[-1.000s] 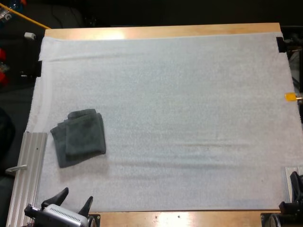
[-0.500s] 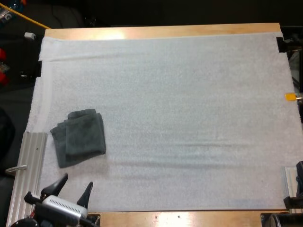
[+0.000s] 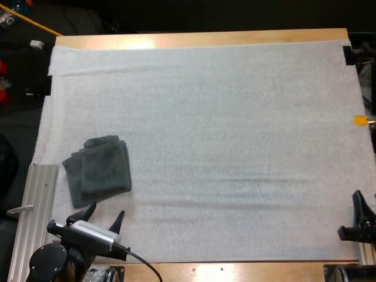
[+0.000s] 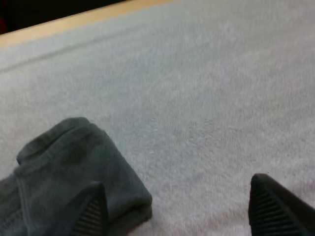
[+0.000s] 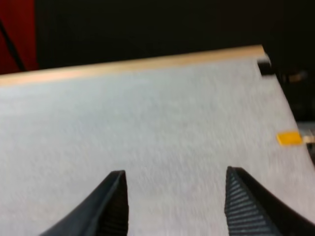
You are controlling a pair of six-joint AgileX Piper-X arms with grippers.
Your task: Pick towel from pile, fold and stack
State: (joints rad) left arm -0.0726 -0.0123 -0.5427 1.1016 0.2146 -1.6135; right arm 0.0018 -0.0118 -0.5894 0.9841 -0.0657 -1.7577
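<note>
A dark grey-green folded towel stack (image 3: 98, 170) lies on the white mat (image 3: 223, 129) at its left side. My left gripper (image 3: 104, 215) hovers open just in front of the stack's near edge, its fingers apart and holding nothing. In the left wrist view the stack (image 4: 64, 172) lies close ahead, with one fingertip (image 4: 91, 216) over its near corner and the other over bare mat. My right gripper (image 5: 172, 201) stands open over bare mat at the near right edge, where the high view catches one black finger (image 3: 359, 207).
A ribbed aluminium rail (image 3: 34, 217) runs along the mat's near left side, beside my left arm. The wooden table edge (image 3: 200, 39) borders the mat at the far side. Bare mat stretches from the stack to the right edge.
My left gripper has moved forward toward the folded stack, its fingers staying apart. My right gripper has moved slightly further into the high view at the near right edge.
</note>
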